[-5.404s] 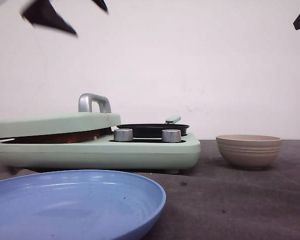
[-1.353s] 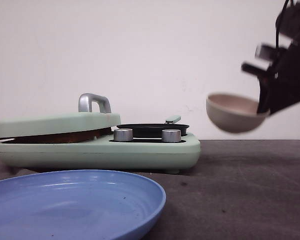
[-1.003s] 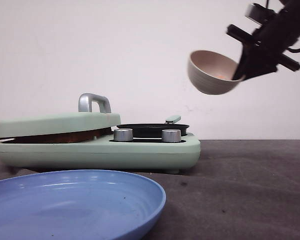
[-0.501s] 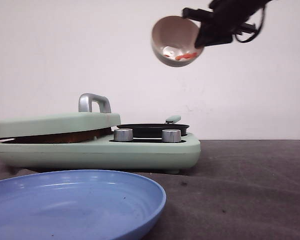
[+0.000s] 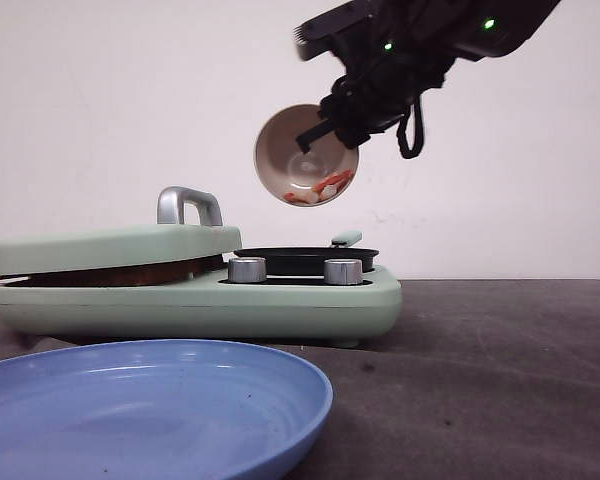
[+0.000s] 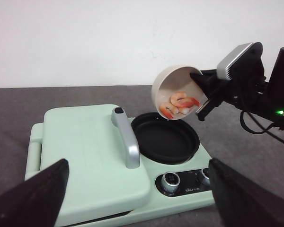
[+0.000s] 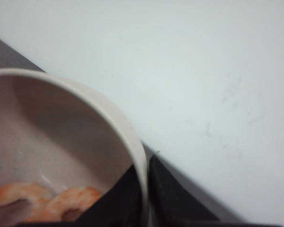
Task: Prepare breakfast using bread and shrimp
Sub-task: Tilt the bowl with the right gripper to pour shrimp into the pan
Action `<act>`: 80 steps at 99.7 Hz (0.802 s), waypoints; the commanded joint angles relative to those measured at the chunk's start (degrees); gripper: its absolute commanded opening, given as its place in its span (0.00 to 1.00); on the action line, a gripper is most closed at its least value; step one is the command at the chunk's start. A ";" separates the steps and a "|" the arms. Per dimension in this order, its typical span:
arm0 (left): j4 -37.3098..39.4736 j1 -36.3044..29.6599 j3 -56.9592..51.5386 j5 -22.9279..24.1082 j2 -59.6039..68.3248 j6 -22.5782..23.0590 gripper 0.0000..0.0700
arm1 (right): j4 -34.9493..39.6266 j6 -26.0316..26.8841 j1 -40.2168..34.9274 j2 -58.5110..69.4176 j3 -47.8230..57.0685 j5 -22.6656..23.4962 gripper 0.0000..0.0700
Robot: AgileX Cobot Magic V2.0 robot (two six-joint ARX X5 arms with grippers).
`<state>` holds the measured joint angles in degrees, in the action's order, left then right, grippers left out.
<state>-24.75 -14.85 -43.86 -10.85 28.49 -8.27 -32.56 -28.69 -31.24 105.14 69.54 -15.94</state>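
Note:
A beige bowl [image 5: 298, 150] [image 6: 166, 84] [image 7: 61, 137] hangs tilted above the black round pan [image 5: 305, 260] [image 6: 165, 137] of the mint-green breakfast maker [image 5: 200, 300] [image 6: 85, 156]. My right gripper [image 5: 332, 122] [image 6: 201, 92] [image 7: 144, 179] is shut on the bowl's rim. Several orange-white shrimp [image 5: 325, 186] [image 6: 177, 104] [image 7: 61, 201] lie at the bowl's low side. My left gripper [image 6: 138, 163] stands open above the maker's front, holding nothing. The bread is hidden.
The maker's lid is down, with a silver handle [image 5: 188, 205] [image 6: 125, 139] on top. Two silver knobs [image 5: 246, 270] [image 6: 170, 180] sit on its front. A blue plate [image 5: 140, 410] lies near the table's front left edge. Dark cloth covers the table to the right.
My right gripper has carried the bowl left and down from high up to just above the pan. The bowl has tipped further, and the shrimp have slid toward its lower rim.

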 commanded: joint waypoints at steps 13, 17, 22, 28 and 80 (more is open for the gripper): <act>-0.04 -0.07 -0.44 -0.33 0.20 0.92 0.73 | -5.84 -15.41 -1.66 2.62 1.20 -2.51 0.00; -0.02 -0.07 -0.44 -0.33 0.20 1.18 0.73 | -7.87 -16.79 -1.68 2.97 1.20 -2.54 0.00; 0.00 -0.07 -0.44 -0.33 0.20 1.38 0.73 | -9.51 -18.21 -1.60 3.15 1.20 -2.69 0.00; 0.02 -0.07 -0.44 -0.33 0.20 1.40 0.73 | -10.62 -18.80 -1.44 3.21 1.20 -2.49 0.00; 0.15 -0.07 -0.44 -0.31 0.20 1.64 0.73 | -14.36 -13.73 1.14 3.23 1.20 -2.82 0.00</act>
<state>-25.23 -14.85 -43.86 -10.85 28.49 -7.38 -46.11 -45.69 -29.58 107.33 69.54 -18.26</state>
